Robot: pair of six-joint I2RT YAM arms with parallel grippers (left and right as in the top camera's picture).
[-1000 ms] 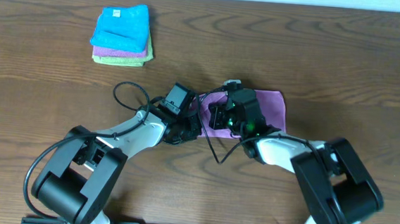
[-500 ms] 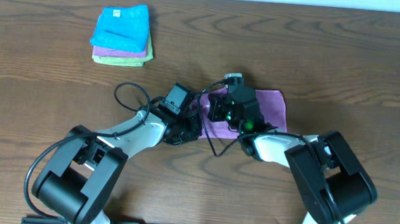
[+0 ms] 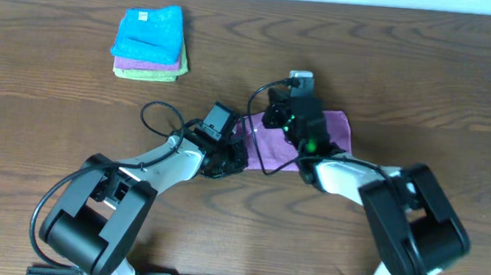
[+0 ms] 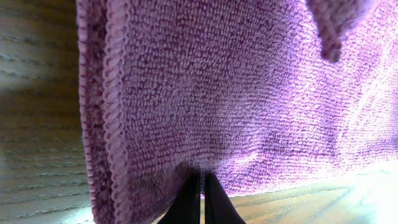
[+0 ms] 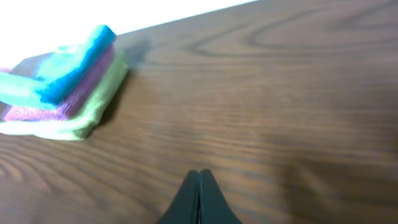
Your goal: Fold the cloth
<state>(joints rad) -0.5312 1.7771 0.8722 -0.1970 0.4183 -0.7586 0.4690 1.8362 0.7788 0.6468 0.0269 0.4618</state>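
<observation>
Purple cloth (image 4: 249, 93) was fuzzy terry w/ a ribbed stitched hem, matt. Table (image 3: 424, 63) was dark wood-grain, smooth w/ slight sheen (real or laminate, can't tell). Folded stack (image 3: 151, 42) looked like soft terry too.

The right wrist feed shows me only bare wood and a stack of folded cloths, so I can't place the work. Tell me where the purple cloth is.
Observer: The purple cloth lies just behind the right gripper, partly under that arm's wrist, out of your frame.
Operator: Report the left gripper.
Observer: The left gripper is shut on the cloth's near edge, at the cloth's left end in the overhead view.
Operator: Give me the fold state.
Observer: The left wrist view shows two hemmed layers stacked along one side, so that edge is already doubled over.
</observation>
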